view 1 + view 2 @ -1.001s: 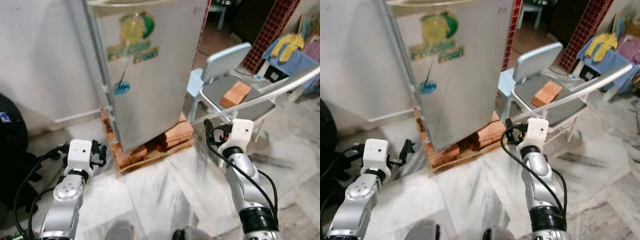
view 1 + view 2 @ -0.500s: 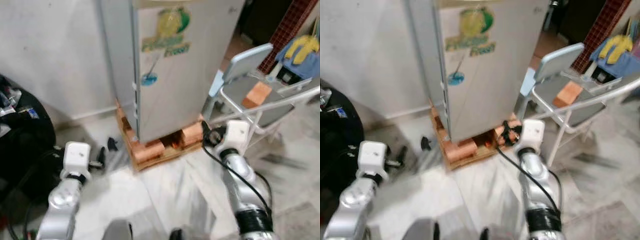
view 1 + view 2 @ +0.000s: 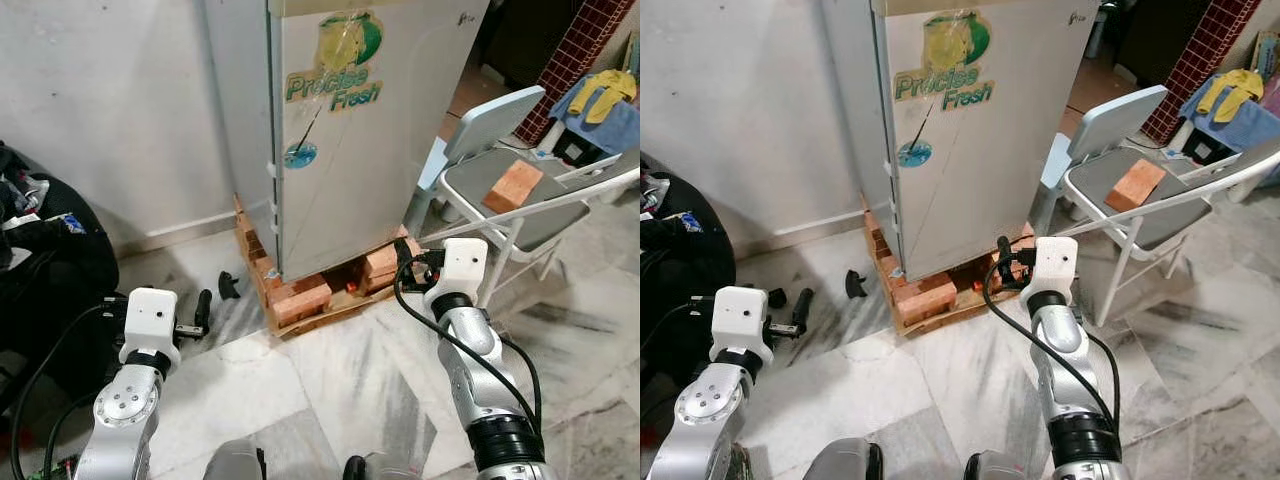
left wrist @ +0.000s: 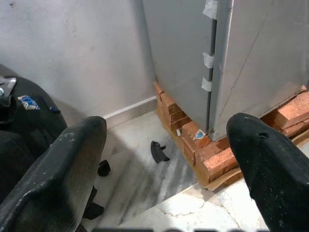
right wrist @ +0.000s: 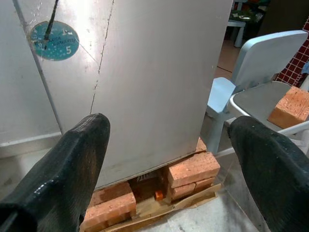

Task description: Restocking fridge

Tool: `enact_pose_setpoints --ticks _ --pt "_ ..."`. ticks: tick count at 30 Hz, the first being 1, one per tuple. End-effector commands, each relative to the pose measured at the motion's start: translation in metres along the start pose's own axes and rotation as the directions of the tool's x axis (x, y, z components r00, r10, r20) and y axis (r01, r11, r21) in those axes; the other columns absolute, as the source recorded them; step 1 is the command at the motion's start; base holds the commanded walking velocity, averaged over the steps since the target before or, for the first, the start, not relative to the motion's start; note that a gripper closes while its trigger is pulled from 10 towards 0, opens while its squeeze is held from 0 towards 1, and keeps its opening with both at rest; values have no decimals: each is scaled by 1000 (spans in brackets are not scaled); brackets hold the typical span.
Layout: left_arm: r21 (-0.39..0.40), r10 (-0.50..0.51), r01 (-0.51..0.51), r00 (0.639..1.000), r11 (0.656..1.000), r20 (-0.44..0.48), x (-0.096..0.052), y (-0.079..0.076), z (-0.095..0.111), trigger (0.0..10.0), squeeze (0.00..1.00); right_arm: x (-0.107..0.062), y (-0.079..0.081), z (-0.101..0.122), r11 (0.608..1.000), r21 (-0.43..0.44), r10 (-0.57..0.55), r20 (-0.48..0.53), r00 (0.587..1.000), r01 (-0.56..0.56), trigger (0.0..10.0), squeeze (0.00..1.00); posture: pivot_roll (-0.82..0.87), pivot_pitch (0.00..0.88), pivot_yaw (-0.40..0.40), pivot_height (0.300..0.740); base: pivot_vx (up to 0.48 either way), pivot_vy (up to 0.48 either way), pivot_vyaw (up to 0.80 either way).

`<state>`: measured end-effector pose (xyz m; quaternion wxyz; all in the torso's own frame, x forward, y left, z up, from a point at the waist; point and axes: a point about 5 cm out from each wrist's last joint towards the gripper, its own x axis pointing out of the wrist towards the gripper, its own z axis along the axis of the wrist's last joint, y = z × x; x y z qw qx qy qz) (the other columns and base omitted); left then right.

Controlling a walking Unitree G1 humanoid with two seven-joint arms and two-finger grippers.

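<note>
Hands first: on my left, the left hand (image 3: pixel 190 322) is hanging low over the marble floor (image 3: pixel 340 380), released, its two black fingers (image 4: pixel 58 174) spread wide with nothing between them and pointing at the fridge's brick footing. Over the last second my head view has been swinging and steadying, so the whole scene has shifted; the fridge (image 3: pixel 370 130) that was tilted and off to one side is now sitting upright and nearly centred ahead of me, door shut, standing on bricks (image 3: pixel 300 298) and a board. I am judging that I am squaring up to it, with the door not yet within reach. Further right, the right hand (image 3: pixel 408 268) is held out toward the fridge's lower corner, released and empty too. Beyond it, the folding chair (image 3: pixel 520 210) is carrying a loose brick (image 3: pixel 513 186).
</note>
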<state>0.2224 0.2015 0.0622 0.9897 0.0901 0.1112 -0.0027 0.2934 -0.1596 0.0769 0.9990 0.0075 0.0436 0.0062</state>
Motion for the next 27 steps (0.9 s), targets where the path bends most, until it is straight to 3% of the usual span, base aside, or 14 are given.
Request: enact_pose_setpoints --ticks 1,27 --pt "10 4 -5 1000 1000 15 -1 1 4 10000 0 1 -1 0 1000 -3 -5 -3 1000 5 10000 0 201 46 -52 740 0 0 0" --pt "12 2 -3 1000 1000 19 -1 1 4 10000 0 1 0 0 1000 -8 -1 6 1000 1 10000 0 202 46 -51 740 0 0 0"
